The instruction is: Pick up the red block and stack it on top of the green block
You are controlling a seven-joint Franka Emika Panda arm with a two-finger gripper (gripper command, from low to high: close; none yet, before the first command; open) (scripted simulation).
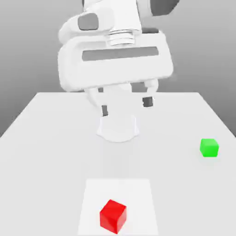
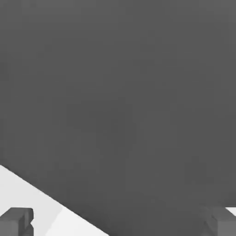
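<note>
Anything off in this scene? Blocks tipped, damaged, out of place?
Nothing stands out. The red block sits flat on a lighter patch of the table, the green block flat and apart, the hand open above both.

The red block (image 1: 113,215) and green block (image 1: 209,147) looked smooth and plain-faced. The desk (image 1: 46,133) was matt white; the arm's (image 1: 115,60) shell, smooth white like plastic.

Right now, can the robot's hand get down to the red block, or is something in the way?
Probably yes. The gripper hangs open above the table, holding nothing. The red block sits alone in the open, with the green block far off toward the exterior view's right.
</note>
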